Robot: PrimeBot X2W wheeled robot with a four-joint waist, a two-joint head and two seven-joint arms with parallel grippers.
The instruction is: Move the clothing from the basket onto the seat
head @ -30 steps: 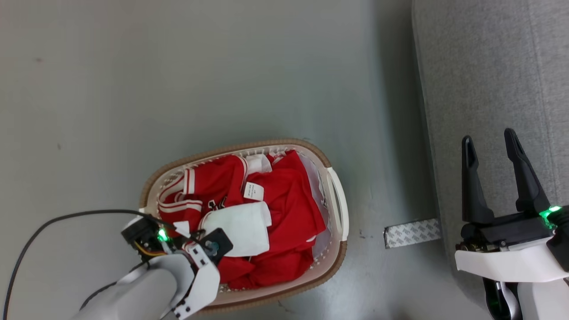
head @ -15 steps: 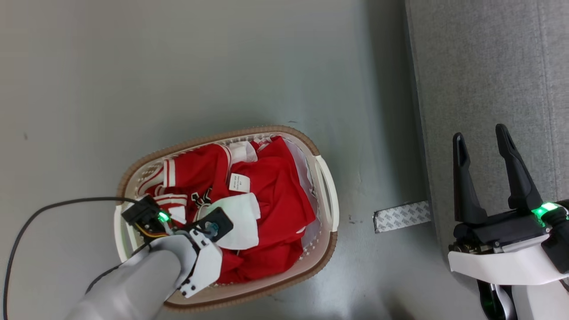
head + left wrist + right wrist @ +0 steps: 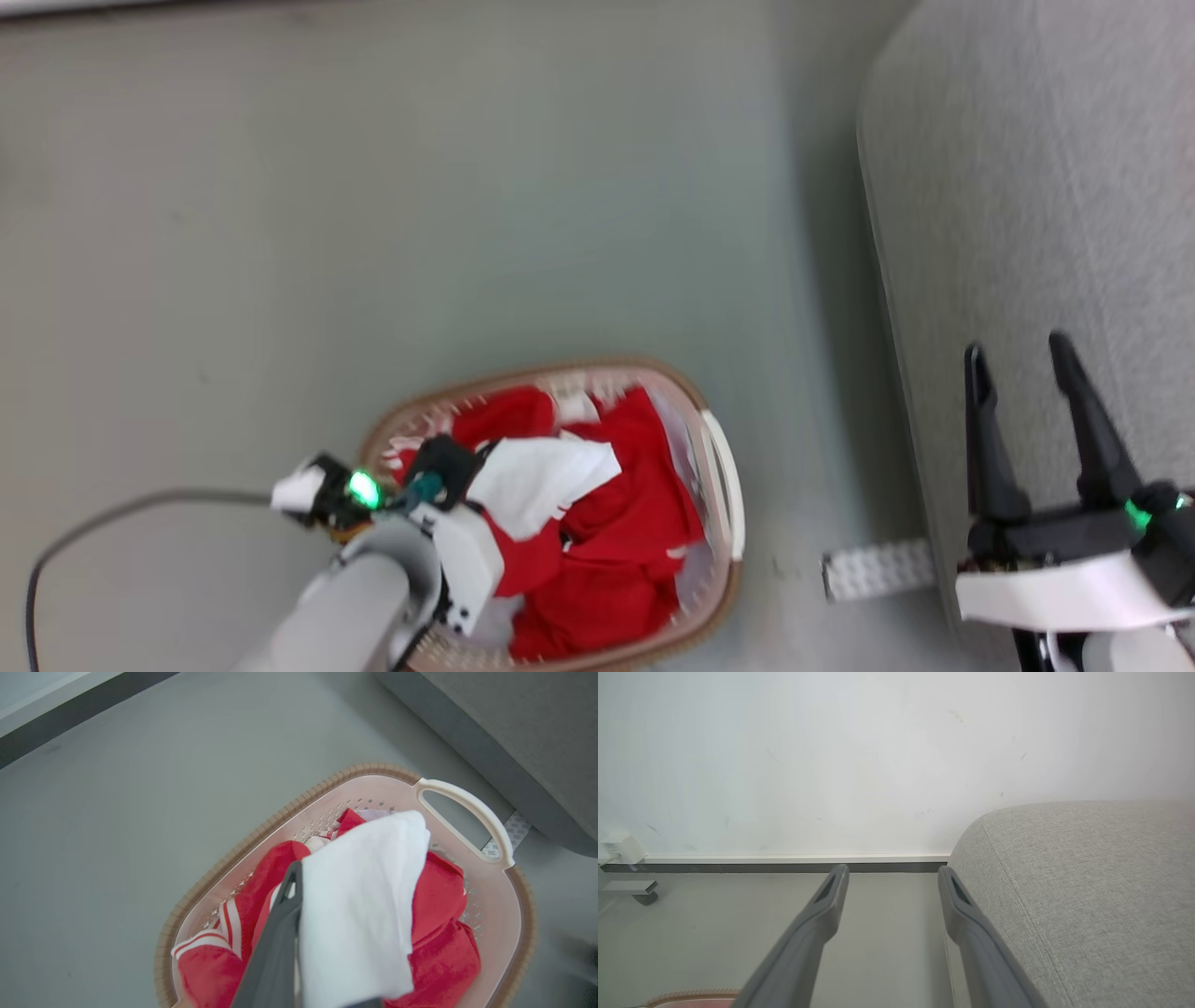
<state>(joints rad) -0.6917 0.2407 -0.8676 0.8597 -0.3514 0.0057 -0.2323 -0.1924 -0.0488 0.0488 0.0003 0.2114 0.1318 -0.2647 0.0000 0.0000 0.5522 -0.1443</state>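
The white basket (image 3: 721, 485) with its brown rim stands on the floor at the lower middle of the head view. Red clothing (image 3: 635, 509) with white stripes fills it. My left gripper (image 3: 459, 471) is above the basket's left part, shut on the white cloth (image 3: 546, 471), which hangs lifted over the red pile. In the left wrist view the white cloth (image 3: 359, 910) drapes over one finger and hides it; the other finger (image 3: 285, 905) shows beside it. My right gripper (image 3: 1017, 347) stands open and holds nothing, over the edge of the grey seat (image 3: 1046, 168).
A patterned tape strip (image 3: 878, 569) lies on the floor between basket and seat. A dark cable (image 3: 93, 518) trails left from my left wrist. The right wrist view shows the white wall (image 3: 831, 756), the skirting and a small white box (image 3: 619, 849).
The head camera has shifted, so the whole picture sits lower. My left gripper has raised the white cloth off the red pile. The right gripper stays open.
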